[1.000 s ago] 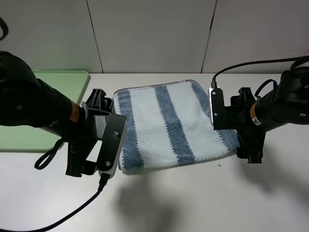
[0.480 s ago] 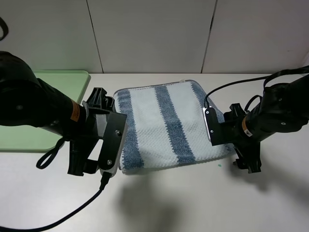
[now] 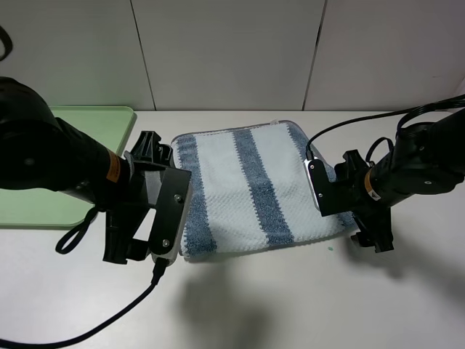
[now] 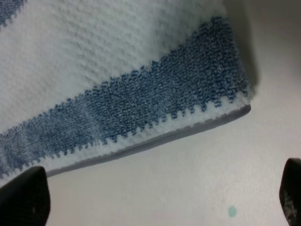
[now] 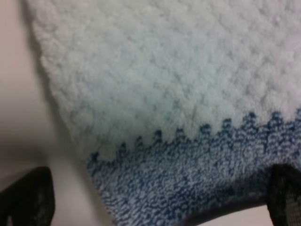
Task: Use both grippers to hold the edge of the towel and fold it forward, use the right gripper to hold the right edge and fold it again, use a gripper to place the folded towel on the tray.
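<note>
The blue and white striped towel point(image 3: 254, 189) lies folded on the white table. My left gripper point(image 3: 122, 253) is raised at the towel's front left corner. In the left wrist view its black fingertips point(image 4: 23, 197) stand wide apart over the bare table beside the towel's edge point(image 4: 141, 113), so the left gripper point(image 4: 157, 202) is open and empty. My right gripper point(image 3: 373, 240) is at the towel's front right corner. In the right wrist view its fingertips point(image 5: 26, 195) are spread either side of the towel's blue edge point(image 5: 188, 169), so the right gripper point(image 5: 155, 202) is open.
A light green tray point(image 3: 87, 127) sits at the back left of the table point(image 3: 290, 305), beyond my left arm. A small green speck point(image 3: 330, 249) marks the table just in front of the towel. A grey panelled wall stands behind.
My right arm has moved down at the towel's front right corner. My left arm has hardly moved. The towel lies as before.
</note>
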`<state>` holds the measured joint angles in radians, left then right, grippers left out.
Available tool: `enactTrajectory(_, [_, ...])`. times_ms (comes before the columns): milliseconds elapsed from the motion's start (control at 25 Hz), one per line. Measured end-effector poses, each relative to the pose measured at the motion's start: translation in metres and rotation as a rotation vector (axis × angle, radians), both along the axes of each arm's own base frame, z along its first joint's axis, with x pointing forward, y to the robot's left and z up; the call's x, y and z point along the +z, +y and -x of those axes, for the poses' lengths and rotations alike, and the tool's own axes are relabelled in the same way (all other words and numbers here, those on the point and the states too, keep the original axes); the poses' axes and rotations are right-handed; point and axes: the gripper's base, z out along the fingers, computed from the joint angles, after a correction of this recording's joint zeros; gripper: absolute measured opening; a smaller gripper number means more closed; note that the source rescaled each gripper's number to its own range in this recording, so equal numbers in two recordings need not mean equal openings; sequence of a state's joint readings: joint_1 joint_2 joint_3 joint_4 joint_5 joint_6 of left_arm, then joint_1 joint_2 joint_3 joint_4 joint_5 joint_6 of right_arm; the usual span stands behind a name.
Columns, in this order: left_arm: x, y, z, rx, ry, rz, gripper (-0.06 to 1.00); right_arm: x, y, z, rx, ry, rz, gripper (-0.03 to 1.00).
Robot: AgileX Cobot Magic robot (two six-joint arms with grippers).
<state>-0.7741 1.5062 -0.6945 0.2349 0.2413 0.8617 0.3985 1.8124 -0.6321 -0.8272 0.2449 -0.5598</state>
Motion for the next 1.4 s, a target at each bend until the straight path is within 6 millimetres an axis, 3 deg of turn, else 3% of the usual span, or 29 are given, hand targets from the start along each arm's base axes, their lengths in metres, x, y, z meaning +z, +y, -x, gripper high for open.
enactTrajectory(120, [0.0000,-0.0001,0.0000,0.000,-0.001,0.001,0.97,-0.0005,-0.0002,-0.0001,0.001,0.001,0.002,0.94])
enactTrajectory(520, [0.0005,-0.0008,-0.0005,-0.002,-0.007,0.009,0.95,-0.0055,-0.0017,0.0001,-0.009,0.018,0.007,0.51])
enactTrajectory(840, [0.0006,-0.0010,-0.0006,-0.002,-0.009,0.012,0.93,-0.0074,-0.0018,0.0012,-0.060,0.028,-0.009,0.25])
enactTrajectory(1000, [0.0006,-0.0010,-0.0006,-0.002,-0.009,0.012,0.93,-0.0079,-0.0021,0.0015,-0.067,0.032,-0.008,0.02])
enactTrajectory(1400, [0.0006,-0.0010,-0.0006,-0.002,-0.009,0.012,0.93,-0.0079,-0.0025,0.0016,-0.066,0.033,-0.002,0.00])
